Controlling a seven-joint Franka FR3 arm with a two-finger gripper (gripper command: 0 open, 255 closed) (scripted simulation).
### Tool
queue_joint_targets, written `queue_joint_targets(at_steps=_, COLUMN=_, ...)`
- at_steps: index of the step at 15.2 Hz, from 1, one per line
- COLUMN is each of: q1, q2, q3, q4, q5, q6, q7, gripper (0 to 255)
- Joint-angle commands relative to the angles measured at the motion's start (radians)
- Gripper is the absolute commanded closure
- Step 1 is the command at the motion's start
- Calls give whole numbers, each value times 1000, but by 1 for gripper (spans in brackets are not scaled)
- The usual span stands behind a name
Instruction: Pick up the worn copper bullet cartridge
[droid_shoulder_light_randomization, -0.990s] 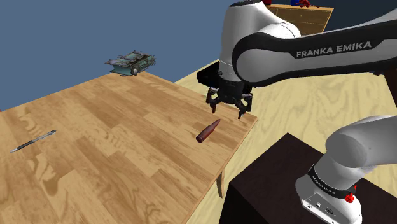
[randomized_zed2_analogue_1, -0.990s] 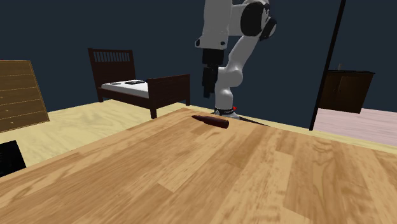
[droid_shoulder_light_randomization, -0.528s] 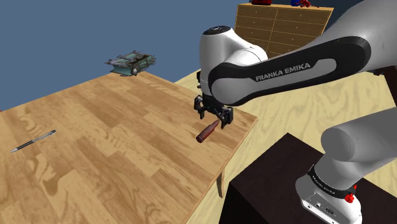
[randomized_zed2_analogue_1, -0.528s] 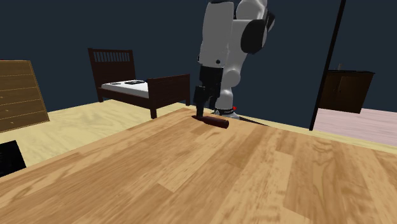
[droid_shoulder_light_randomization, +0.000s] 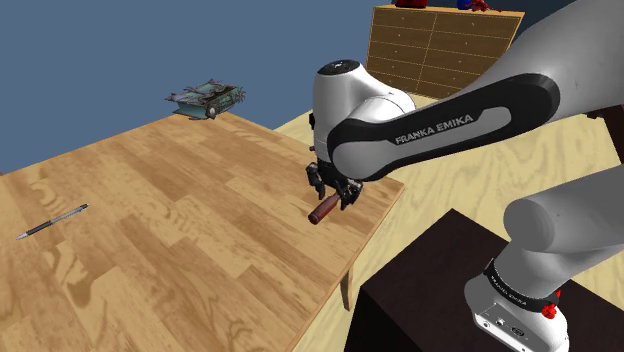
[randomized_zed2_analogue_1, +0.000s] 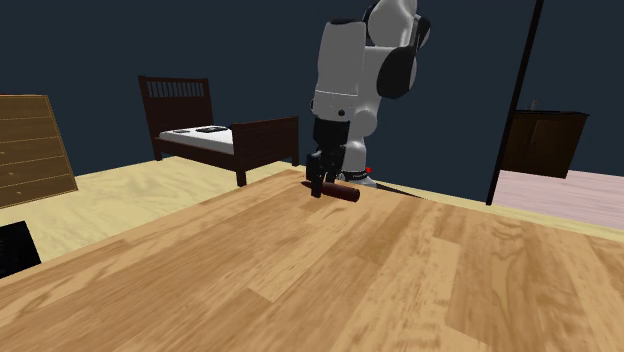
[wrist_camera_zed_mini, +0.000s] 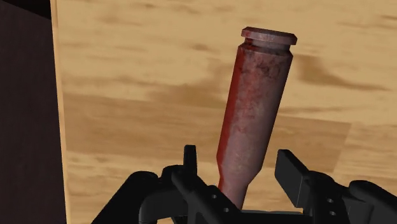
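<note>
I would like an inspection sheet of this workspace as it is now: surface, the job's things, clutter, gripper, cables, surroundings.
Surface: wooden table, light grain.
Job's things: reddish-brown cartridge lying flat near the table edge beside the dark stand, its narrow end toward the gripper.
Clutter: pen toward the shoulder view's left; grey-green object at the far corner, too small to identify.
Gripper: gripper low over the cartridge, fingers apart on either side of its narrow end, no contact visible.
Cables: nothing seen.
Surroundings: wooden dresser; dark bed; dark blue walls.
</note>
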Motion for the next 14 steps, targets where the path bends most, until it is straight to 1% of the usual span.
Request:
queue_joint_targets(at_steps=1, q1=-1, q2=1, q3=2, q4=-1, q5=0, q6=2, q7=1, gripper=255)
queue_joint_targets(at_steps=9, q1=0, q2=0, q3=1, q4=-1, q5=0, q6=1, q7=0, gripper=255)
queue_joint_targets(at_steps=14, q1=28, q2=-39, q3=-52, q4=37, q5=10, q6=-75, q7=-19, gripper=255)
